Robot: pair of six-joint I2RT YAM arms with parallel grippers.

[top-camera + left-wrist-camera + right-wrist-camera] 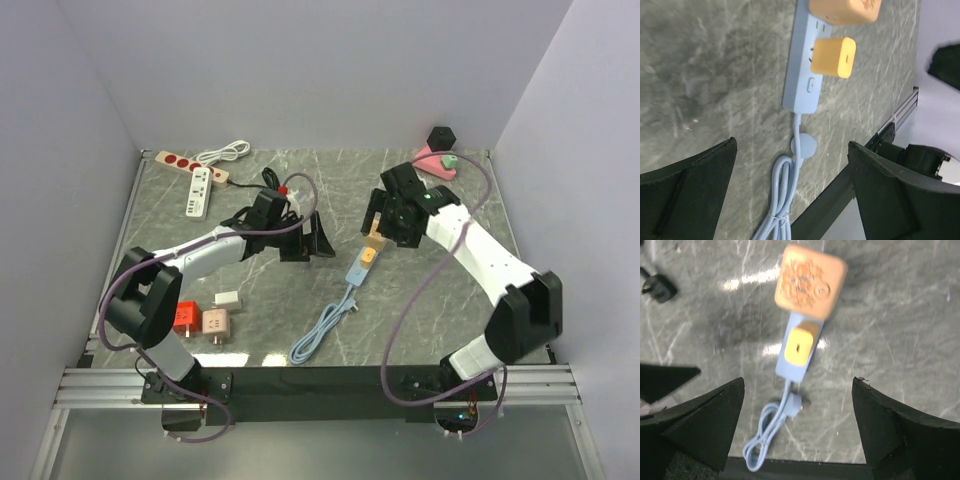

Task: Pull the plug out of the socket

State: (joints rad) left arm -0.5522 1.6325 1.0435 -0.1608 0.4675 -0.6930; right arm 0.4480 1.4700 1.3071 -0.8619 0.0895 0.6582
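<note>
A light blue power strip [358,272] lies mid-table with its coiled cable [318,335] trailing toward the near edge. A yellow-orange plug [368,258] and a tan cube plug [375,243] sit in its sockets. My right gripper [385,230] hovers open just above the tan plug; in the right wrist view the tan plug [810,282], the yellow plug [800,345] and the strip [794,369] lie ahead of the open gripper [797,382]. My left gripper [322,240] is open, left of the strip. In the left wrist view the strip [802,65] and yellow plug [835,56] lie beyond the open gripper [792,165].
A beige strip with red sockets [185,163], a white strip [198,192], a white cable [225,152] and a black cord [265,185] lie at the back left. A red cube [186,318], a peach cube [217,322] and a white adapter [227,298] sit front left. A pink object [435,163] and a black cube [441,136] are at the back right.
</note>
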